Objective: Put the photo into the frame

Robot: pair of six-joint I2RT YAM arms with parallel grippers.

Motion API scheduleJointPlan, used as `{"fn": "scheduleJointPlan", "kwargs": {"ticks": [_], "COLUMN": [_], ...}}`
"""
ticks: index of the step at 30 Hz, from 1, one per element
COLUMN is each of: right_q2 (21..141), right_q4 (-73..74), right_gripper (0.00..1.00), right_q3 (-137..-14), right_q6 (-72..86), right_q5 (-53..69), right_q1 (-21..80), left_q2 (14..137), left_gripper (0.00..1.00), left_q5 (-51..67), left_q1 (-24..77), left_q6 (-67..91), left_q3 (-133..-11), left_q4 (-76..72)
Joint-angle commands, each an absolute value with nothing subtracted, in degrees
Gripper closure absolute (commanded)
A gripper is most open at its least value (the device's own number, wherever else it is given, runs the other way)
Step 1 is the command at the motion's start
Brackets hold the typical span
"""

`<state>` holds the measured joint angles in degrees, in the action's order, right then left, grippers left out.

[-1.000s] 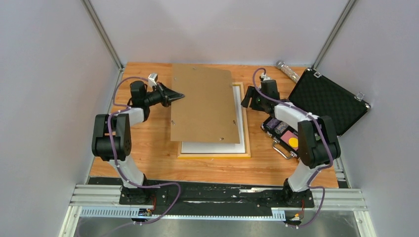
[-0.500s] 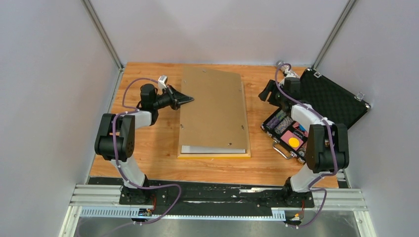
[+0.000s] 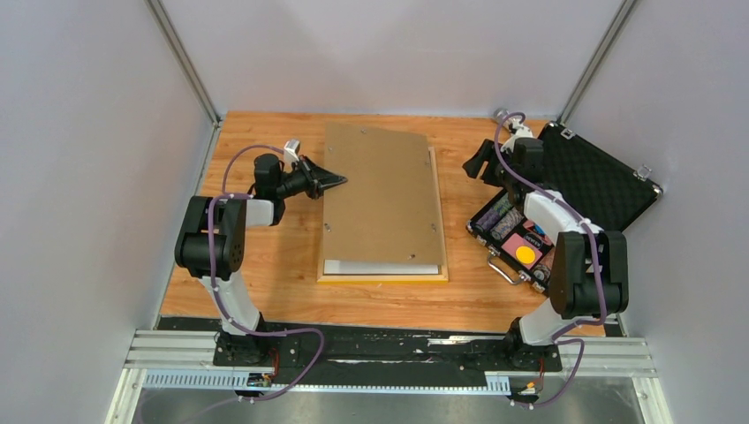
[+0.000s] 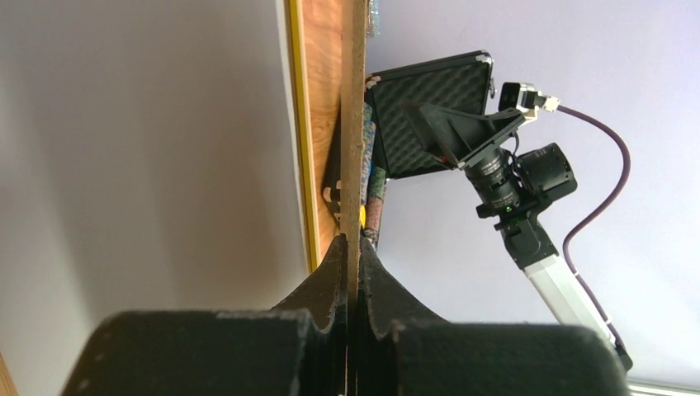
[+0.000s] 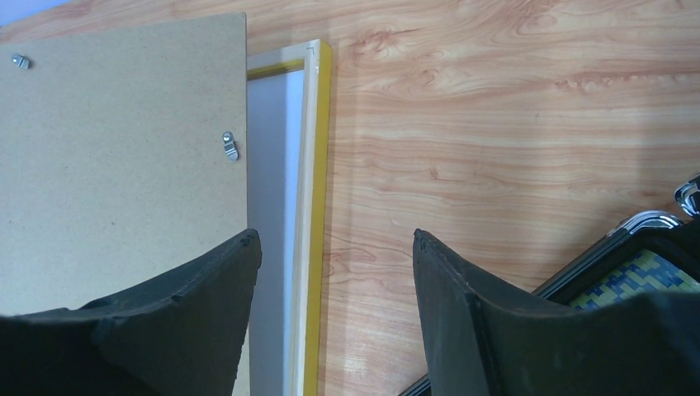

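Observation:
The yellow frame [image 3: 382,279] lies flat on the wooden table, and its right rail [image 5: 318,165] shows in the right wrist view. A brown backing board [image 3: 384,199] with small clips is held up over it, and a white strip [image 3: 380,266] shows at the near edge. The photo is hidden. My left gripper [image 3: 340,181] is shut on the board's left edge; in its wrist view the thin board edge [image 4: 355,124] runs between the tips of the left gripper [image 4: 352,243]. My right gripper [image 3: 477,163] is open and holds nothing. In its wrist view the frame's right rail shows between the right gripper's fingers.
An open black foam-lined case [image 3: 587,181] stands at the right, its lower half [image 3: 517,238] filled with colourful items. A glittery cylinder [image 3: 503,115] lies at the back right. Grey walls close in both sides and the back.
The board, held by my left gripper, has shifted right and is still held up over the frame, covering most of the white inside. My right arm has pulled back to the right, away from the board.

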<state>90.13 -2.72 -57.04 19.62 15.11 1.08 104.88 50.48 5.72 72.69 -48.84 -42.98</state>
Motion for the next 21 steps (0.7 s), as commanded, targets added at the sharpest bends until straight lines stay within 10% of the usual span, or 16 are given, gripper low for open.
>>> {"fn": "scheduleJointPlan", "kwargs": {"ticks": [1,21], "right_q2": [88.68,89.52], "right_q4": [-6.04,-6.39], "right_gripper": [0.34,0.35], "right_q3": [-56.14,-56.09], "right_q6": [19.07,19.84], "right_q5": [16.08,17.05], "right_q1": [1.23,1.17], "left_q2": [103.80,104.91], "left_gripper": [1.00,1.00], "left_q5": [51.86,51.43], "left_q1": [6.06,6.06], "left_q6": [71.79,67.24], "left_q3": [-49.51,-49.88], "left_q4": [-45.29,-40.87]}}
